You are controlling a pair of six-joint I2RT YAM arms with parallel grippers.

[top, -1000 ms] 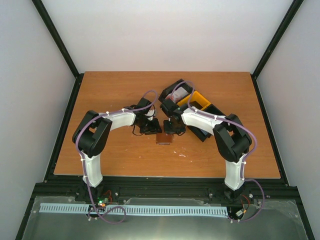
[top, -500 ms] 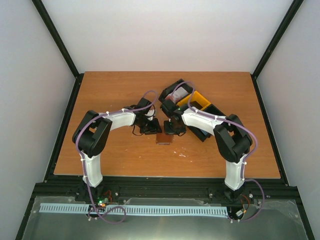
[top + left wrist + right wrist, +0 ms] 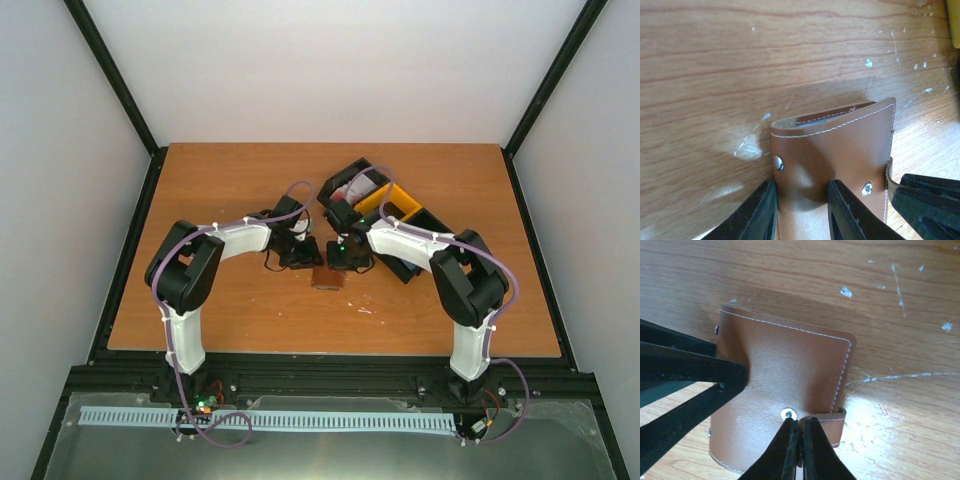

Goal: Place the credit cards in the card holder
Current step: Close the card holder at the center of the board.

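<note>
Both arms are reaching inward over the wooden table (image 3: pixel 220 190), with the left gripper (image 3: pixel 305 259) and the right gripper (image 3: pixel 347 260) hanging side by side near its middle. They are pointing down at the small brown card holder (image 3: pixel 326 279), which is right at their fingertips; how their jaws are standing is too small to tell. Behind the right arm, black and yellow bins (image 3: pixel 398 204) are sitting in a slanted cluster, one black bin holding something pale and reddish (image 3: pixel 360 187).
</note>
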